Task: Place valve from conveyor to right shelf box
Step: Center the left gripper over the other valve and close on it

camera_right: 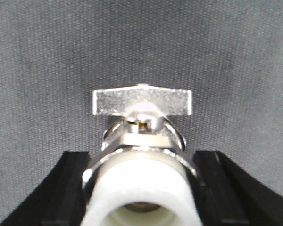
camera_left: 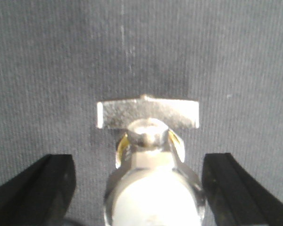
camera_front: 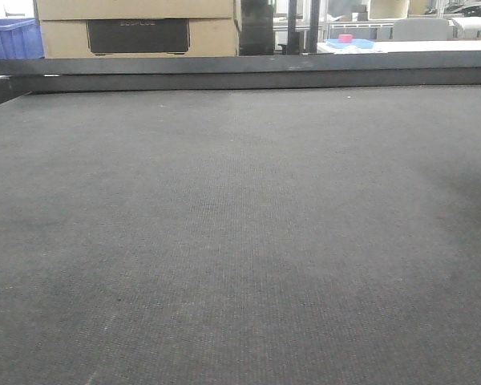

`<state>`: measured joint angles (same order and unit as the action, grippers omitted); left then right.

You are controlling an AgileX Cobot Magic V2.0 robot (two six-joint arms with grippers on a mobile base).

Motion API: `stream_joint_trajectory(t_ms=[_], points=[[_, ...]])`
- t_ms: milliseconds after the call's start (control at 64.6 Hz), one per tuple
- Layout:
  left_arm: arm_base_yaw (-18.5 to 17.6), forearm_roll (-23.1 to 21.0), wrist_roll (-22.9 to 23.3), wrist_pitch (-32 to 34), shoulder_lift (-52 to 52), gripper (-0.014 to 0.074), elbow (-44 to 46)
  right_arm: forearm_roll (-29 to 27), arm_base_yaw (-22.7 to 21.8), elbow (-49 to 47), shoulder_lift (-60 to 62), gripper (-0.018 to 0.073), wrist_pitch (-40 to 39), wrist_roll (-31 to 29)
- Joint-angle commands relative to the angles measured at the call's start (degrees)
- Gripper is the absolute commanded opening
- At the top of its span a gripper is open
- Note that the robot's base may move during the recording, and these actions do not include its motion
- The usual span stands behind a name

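Note:
In the left wrist view a shiny metal valve (camera_left: 148, 113) with a flat T-handle and a white end lies on the dark grey conveyor (camera_left: 47, 70). My left gripper (camera_left: 139, 188) is open around it, and belt shows in the gaps between the valve and both black fingers (camera_left: 42, 188). In the right wrist view a similar valve (camera_right: 141, 101) with a white open end sits in my right gripper (camera_right: 141, 188), whose black fingers (camera_right: 66, 188) press on its sides. The front view shows bare conveyor (camera_front: 240, 241), with no valve or gripper in view.
A long black rail (camera_front: 248, 72) edges the belt's far side. Behind it stand cardboard boxes (camera_front: 136, 28), a blue crate (camera_front: 12, 36) at the left, and a white table with a pink object (camera_front: 345, 38) at the right.

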<state>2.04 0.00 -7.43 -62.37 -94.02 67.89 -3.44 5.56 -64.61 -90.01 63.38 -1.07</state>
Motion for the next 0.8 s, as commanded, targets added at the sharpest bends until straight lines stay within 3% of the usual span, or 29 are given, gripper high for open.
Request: stream_joint_trajectory(t_ms=[0,62,139,294,526,789], points=[[-0.4,0.0,-0.1,0.3,0.1,0.0407,0.4,-0.6,-0.2,0.1,0.0,-0.0167,-0.8,-0.4],[-0.4,0.0,-0.1,0.3,0.1,0.0375,0.4,-0.6,-0.2,0.1,0.0,-0.0167,-0.8,-0.4],[-0.4,-0.3,-0.1,0.3,0.1,0.0267,0.4,-0.6,-0.2,0.1,0.0,-0.0167,-0.8,-0.4],[-0.4,-2.5,-0.1,0.3,0.1,-0.0106,0.4,-0.6,-0.2,0.1,0.0,-0.0167,-1.0,-0.4],[-0.4,-5.3,-0.1,0.4,1.4,-0.0111,0.4,-1.0,-0.2,0.1,1.2,-0.0167,-0.6,-0.4],[-2.6,-5.9,-0.1,4.0,11.4,-0.0111,0.3,-1.1,-0.2,0.1,9.4,-0.0167,-4.5,-0.4]])
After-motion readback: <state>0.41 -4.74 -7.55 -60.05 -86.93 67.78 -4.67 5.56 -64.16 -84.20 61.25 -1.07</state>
